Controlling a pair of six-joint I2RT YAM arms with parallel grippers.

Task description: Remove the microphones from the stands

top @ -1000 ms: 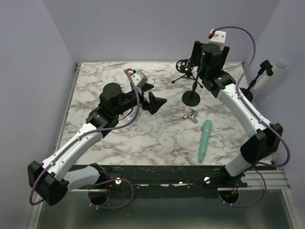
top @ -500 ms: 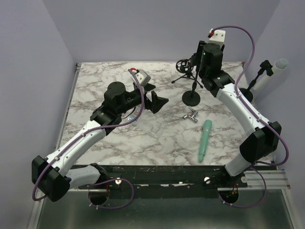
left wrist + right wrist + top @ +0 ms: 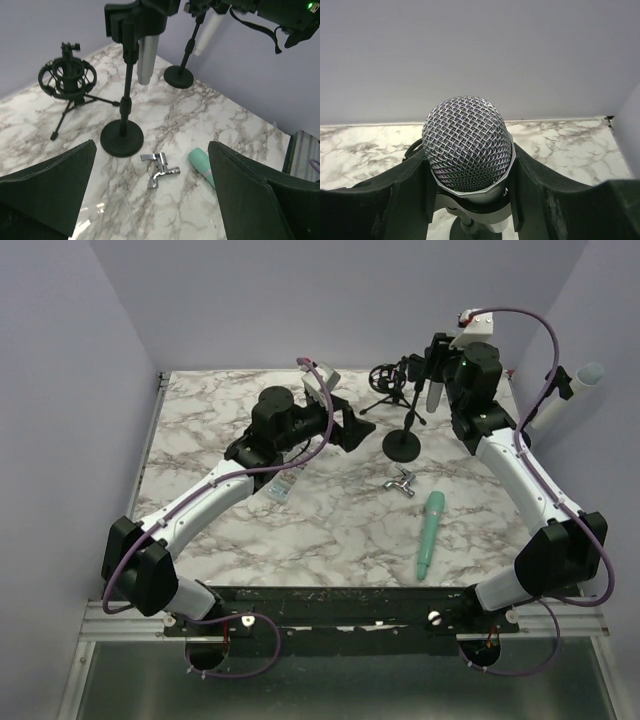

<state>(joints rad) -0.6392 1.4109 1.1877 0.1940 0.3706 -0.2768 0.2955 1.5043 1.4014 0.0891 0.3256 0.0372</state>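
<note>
Top view: we are seeing the right gripper (image 3: 437, 358) sitting at the head of the stand (image 3: 402, 444), which is standing upright on the far right part of the marble table (image 3: 330, 530). The microphone (image 3: 435, 393) is hanging there with its silver body pointing down beside the pole.

Right wrist view: the two fingers (image 3: 407, 192) are pressing against both sides of the mesh head of the microphone (image 3: 467, 142), so we are recording the right gripper (image 3: 470, 172) as clamped on it. The pole of the stand (image 3: 465, 225) is showing directly below.

Left wrist view: the left gripper (image 3: 150, 200) is hovering above the table (image 3: 240, 125) with its jaws wide apart and nothing between them, facing the stand (image 3: 121, 140). The microphone (image 3: 148, 60) is sitting at the top of the pole, raised off the table. We cannot tell whether the clip is gripping it.

Top view: the left gripper (image 3: 360, 430) is just left of the stand base, apart from it.

Also on the table: a shock mount (image 3: 388, 378) on a tripod, far of the stand; a chrome fitting (image 3: 402, 483) lying near of it; and a mint-green object (image 3: 430, 533) lying nearer, to the right.
</note>
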